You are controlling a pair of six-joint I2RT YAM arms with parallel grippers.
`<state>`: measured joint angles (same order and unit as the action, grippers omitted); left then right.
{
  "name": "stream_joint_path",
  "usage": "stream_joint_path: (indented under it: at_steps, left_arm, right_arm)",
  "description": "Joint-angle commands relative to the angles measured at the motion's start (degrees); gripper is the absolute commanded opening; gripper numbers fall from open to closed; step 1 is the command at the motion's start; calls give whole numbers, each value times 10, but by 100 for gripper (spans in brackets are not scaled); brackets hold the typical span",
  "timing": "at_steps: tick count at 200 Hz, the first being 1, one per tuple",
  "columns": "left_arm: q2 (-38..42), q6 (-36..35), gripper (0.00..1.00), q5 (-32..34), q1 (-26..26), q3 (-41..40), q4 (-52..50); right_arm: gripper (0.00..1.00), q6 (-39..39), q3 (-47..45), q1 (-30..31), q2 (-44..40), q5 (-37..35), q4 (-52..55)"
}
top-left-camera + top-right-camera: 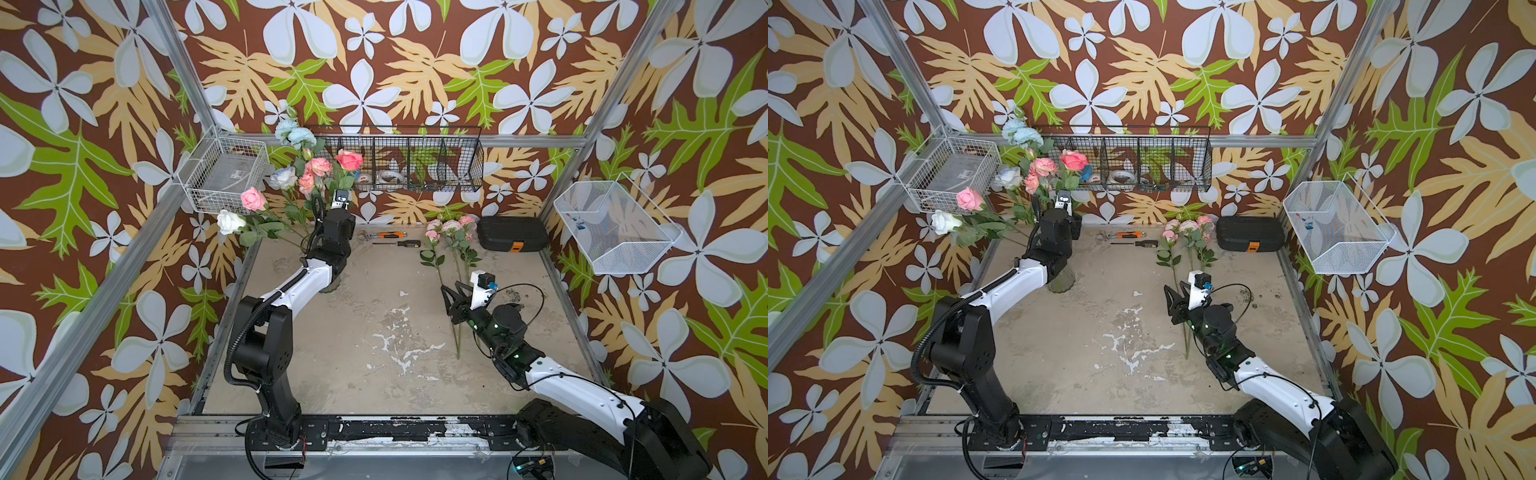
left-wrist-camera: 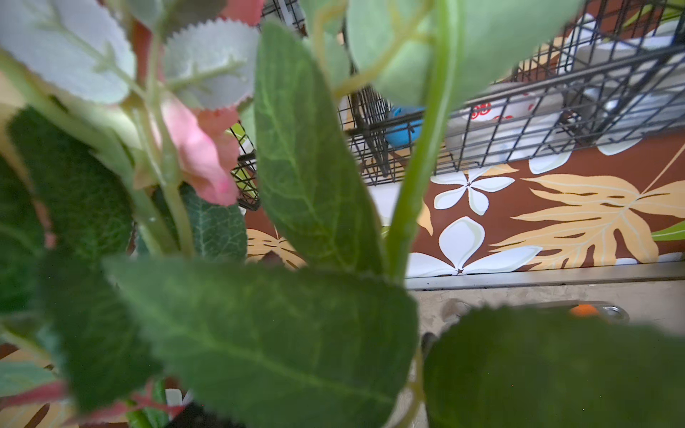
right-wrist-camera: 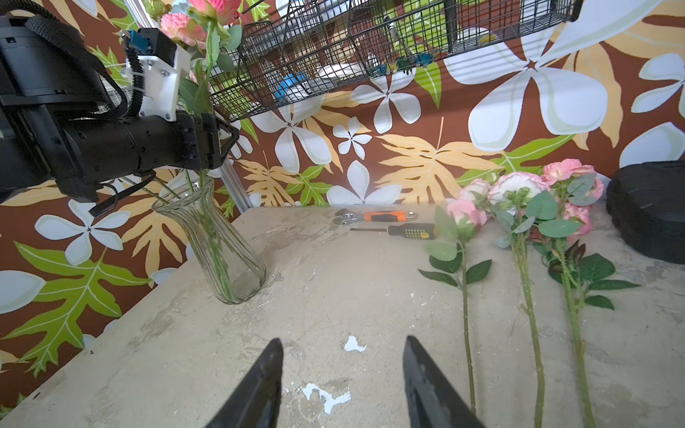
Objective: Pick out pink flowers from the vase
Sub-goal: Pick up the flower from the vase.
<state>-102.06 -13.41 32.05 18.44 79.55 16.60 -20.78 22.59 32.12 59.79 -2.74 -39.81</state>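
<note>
left jaws hovering among pink flowers [image 1: 318, 166] over vase [image 3: 222, 252], 10 o'clock, for a stem; gap untellable | right jaws hanging spread, empty, by picked stems [image 3: 517, 185], 1 o'clock

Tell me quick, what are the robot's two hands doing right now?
Left gripper: buried among the flowers, cannot tell.
Right gripper: open, empty.

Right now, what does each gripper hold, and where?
Right gripper: nothing, jaws open. Left gripper: among the stems above the vase; a grip cannot be told.
</note>
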Motion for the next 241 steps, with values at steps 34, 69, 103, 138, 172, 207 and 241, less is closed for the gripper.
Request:
stream_joint_path:
  at_steps: [34,69,103,138,172,207,241]
  left_arm:
    - [-2,-23,44,9,-2,0,28]
    - [-7,-26,32,7,-2,4,28]
    - [-9,-35,18,12,-3,3,33]
    - [-8,-39,7,11,-5,1,35]
    - [7,-34,6,5,-5,-10,40]
    - [32,-25,4,-11,-4,-24,40]
    - [59,-21,3,-31,-5,-37,46]
  right_arm:
    - [52,-1,-8,0,-14,7,-33]
    - [52,-1,-8,1,-15,14,-34]
    - [52,-3,-9,0,-14,20,-39]
    - [52,-4,-8,0,-11,22,-37]
    - [52,-3,-6,1,-7,23,-38]
    - [52,-4,-6,0,-4,24,-40]
    - [52,-4,-6,1,0,27,-42]
